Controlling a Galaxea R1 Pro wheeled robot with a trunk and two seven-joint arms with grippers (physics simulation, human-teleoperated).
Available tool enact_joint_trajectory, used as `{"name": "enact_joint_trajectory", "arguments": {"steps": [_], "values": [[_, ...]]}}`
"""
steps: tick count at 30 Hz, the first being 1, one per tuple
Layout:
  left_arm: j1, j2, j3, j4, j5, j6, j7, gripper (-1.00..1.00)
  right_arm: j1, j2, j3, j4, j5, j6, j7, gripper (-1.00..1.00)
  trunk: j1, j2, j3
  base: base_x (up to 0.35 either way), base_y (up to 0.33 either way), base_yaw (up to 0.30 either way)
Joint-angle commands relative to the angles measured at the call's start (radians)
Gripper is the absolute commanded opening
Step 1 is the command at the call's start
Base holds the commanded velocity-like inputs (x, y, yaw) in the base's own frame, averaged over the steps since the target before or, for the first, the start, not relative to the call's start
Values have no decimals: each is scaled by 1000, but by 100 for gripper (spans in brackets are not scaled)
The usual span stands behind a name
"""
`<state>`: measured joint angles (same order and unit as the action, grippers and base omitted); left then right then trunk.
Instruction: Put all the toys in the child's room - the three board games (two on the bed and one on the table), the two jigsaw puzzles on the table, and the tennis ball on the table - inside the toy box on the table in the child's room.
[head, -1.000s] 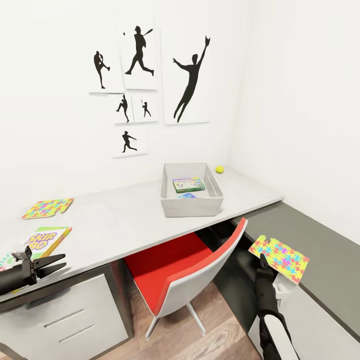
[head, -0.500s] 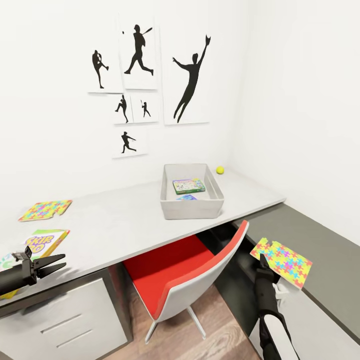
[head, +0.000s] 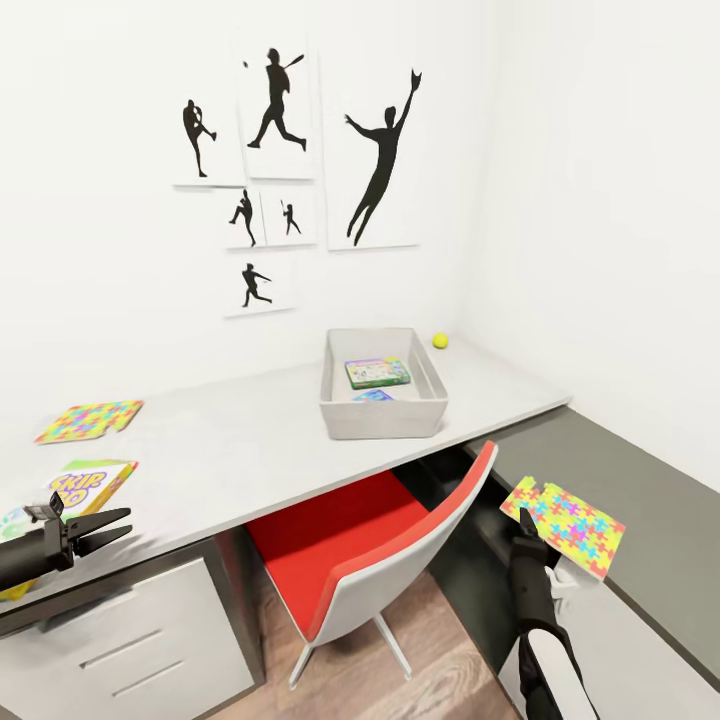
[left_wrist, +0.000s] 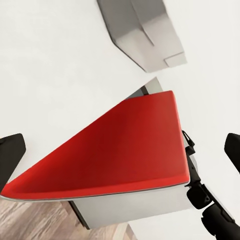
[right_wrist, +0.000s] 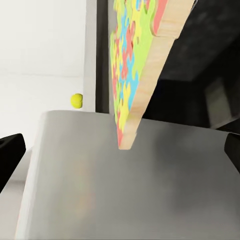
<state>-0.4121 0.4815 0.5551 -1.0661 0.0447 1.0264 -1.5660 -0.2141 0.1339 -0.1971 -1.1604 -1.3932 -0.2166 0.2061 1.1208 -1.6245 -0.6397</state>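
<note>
A grey counter (head: 250, 440) is set against white walls. 1 jigsaw puzzle (head: 565, 525) is grasped by the right gripper (head: 527, 523); the left gripper (head: 95, 532) is held released. The tennis ball (right_wrist: 76, 100) is seen beyond the puzzle edge.

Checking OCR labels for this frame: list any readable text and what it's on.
"SKIP BO": on the green and yellow board game at the near left edge of the table; first letter partly cut off.
Green box in the toy box: print too small to read.
Wall posters: silhouettes, no text.

Red-and-white swivel chair (head: 385, 545) blocks the front of the grey desktop (head: 250, 450). Open-topped grey toy bin (head: 383, 395) clear from above; bare desk to its left.
</note>
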Motion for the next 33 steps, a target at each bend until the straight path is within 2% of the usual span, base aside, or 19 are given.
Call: {"name": "enact_joint_trajectory", "arguments": {"steps": [1, 33], "values": [[-1, 0, 0, 0, -2, 11, -5, 100, -1, 0, -1, 0, -11, 0, 7, 100, 0, 0, -1, 97, -94, 0], [-1, 0, 0, 0, -1, 11, -5, 100, -1, 0, -1, 1, -10, 0, 7, 100, 0, 0, -1, 31, -16, 0]]}}
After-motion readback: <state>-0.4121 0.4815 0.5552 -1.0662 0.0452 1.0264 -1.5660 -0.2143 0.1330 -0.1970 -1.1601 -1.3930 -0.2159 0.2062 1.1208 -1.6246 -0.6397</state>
